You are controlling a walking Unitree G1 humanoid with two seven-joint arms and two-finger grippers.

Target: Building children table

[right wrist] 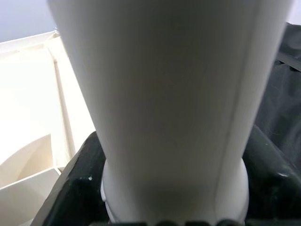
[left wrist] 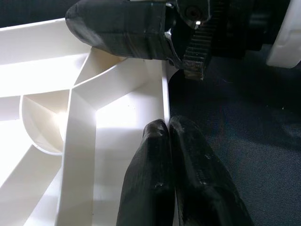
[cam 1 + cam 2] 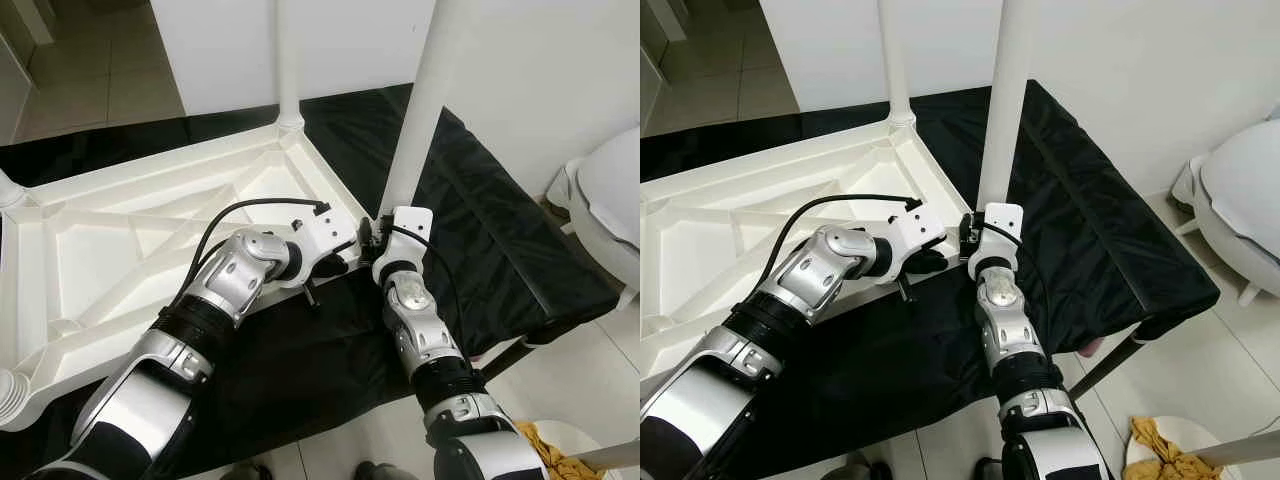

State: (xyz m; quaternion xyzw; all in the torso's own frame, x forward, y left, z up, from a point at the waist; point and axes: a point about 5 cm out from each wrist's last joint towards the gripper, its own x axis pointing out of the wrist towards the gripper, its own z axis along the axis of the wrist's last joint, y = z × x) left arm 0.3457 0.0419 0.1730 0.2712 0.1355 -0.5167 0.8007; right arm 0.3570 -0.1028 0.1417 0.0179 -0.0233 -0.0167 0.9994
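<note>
**Leg Fitting at the Near Right Corner: Handling Notes**

**Left eye view.** The white plastic tabletop (image 3: 150, 240) lies upside down on a black cloth (image 3: 480, 230), ribbed underside up. One leg (image 3: 289, 60) stands in the far corner. A second leg (image 3: 420, 110) stands upright at the near right corner. The right gripper (image 3: 385, 232) is at the foot of this leg; the left gripper (image 3: 335, 262) is at the tabletop edge just beside it.

**Right eye view.** Same layout. The legs are long, smooth and probably light, so they are likely to slip in a loose hold. Grip low, near the socket, where leverage is least. The ribbed tabletop appears stiff; its rim offers the best hold.

**Left wrist view.** The two black fingers (image 2: 155, 188) are pressed together, the tabletop rim (image 2: 164, 99) gripped between them.

**Right wrist view.** The fingers (image 1: 80, 188) sit on either side of the leg base (image 1: 174, 188), clasping it.
</note>
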